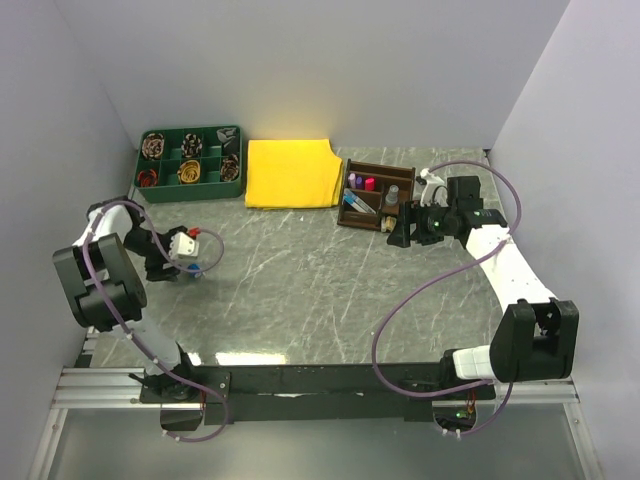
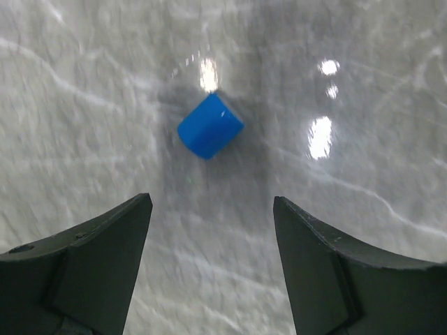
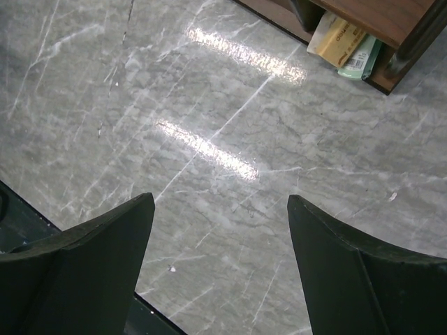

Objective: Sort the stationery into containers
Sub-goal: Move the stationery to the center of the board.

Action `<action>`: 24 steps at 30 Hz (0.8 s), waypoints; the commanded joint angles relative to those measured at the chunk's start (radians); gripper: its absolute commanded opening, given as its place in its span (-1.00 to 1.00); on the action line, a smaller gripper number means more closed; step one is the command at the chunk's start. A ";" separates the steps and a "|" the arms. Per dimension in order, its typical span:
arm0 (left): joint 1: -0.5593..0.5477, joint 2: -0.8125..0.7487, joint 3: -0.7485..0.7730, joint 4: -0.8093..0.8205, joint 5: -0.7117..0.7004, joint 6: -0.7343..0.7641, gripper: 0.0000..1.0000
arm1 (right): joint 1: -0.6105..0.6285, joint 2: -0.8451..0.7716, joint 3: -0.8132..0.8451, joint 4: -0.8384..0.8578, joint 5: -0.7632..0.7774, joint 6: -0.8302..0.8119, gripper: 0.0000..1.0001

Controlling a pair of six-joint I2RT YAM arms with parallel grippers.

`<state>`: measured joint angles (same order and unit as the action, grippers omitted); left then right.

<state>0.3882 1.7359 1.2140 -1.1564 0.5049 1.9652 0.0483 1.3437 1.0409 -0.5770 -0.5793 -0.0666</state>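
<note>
A small blue marker cap or short blue pen (image 2: 209,125) lies alone on the marble table, just ahead of my left gripper (image 2: 213,209), which is open, empty and above it. In the top view the left gripper (image 1: 172,270) is at the left side of the table. The dark brown wooden organiser (image 1: 375,195) stands at the back right and holds pens with pink (image 1: 368,184) and blue (image 1: 352,200) caps. My right gripper (image 1: 400,230) is open and empty just in front of it. The right wrist view shows the organiser's corner (image 3: 377,14) with a tan block (image 3: 339,38) and a green block (image 3: 363,59).
A green divided tray (image 1: 190,165) with coiled brown, red and cream items stands at the back left. A flat yellow cloth (image 1: 292,172) lies between it and the organiser. White walls close in the table on three sides.
</note>
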 commanded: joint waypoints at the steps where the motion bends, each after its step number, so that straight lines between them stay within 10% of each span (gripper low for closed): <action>1: -0.026 -0.030 -0.066 0.101 0.089 0.620 0.54 | 0.007 -0.023 0.002 0.017 -0.004 0.005 0.69; 24: -0.189 0.091 -0.028 0.152 0.100 0.624 0.33 | 0.007 0.012 0.031 0.019 0.022 0.002 0.69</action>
<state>0.2230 1.8179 1.1610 -0.9627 0.6003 1.9785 0.0483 1.3476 1.0382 -0.5785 -0.5674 -0.0669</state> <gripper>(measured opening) 0.692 0.849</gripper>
